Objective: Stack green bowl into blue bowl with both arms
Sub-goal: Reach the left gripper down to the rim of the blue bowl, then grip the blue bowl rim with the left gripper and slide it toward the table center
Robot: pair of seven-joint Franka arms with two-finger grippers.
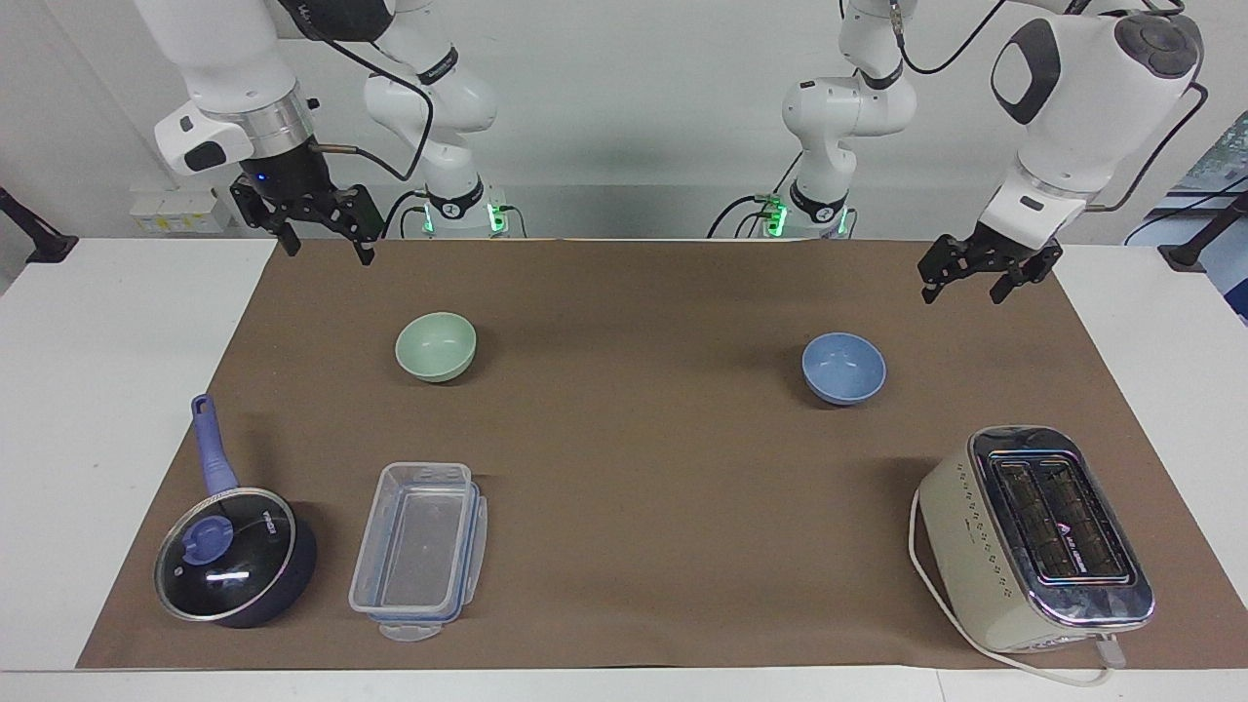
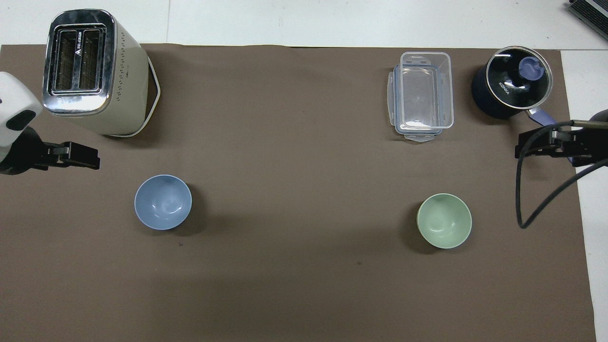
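The green bowl (image 1: 436,346) (image 2: 444,221) sits upright on the brown mat toward the right arm's end of the table. The blue bowl (image 1: 843,368) (image 2: 163,202) sits upright toward the left arm's end, about as near to the robots. Both bowls hold nothing. My right gripper (image 1: 330,252) (image 2: 520,147) hangs open in the air over the mat's edge, off to the side of the green bowl. My left gripper (image 1: 960,291) (image 2: 92,160) hangs open over the mat between the blue bowl and the toaster, touching neither.
A cream toaster (image 1: 1033,536) (image 2: 90,71) stands farther from the robots than the blue bowl. A clear lidded container (image 1: 419,551) (image 2: 422,95) and a dark lidded pan (image 1: 229,556) (image 2: 513,80) lie farther out than the green bowl. A black cable (image 2: 522,199) loops from the right arm.
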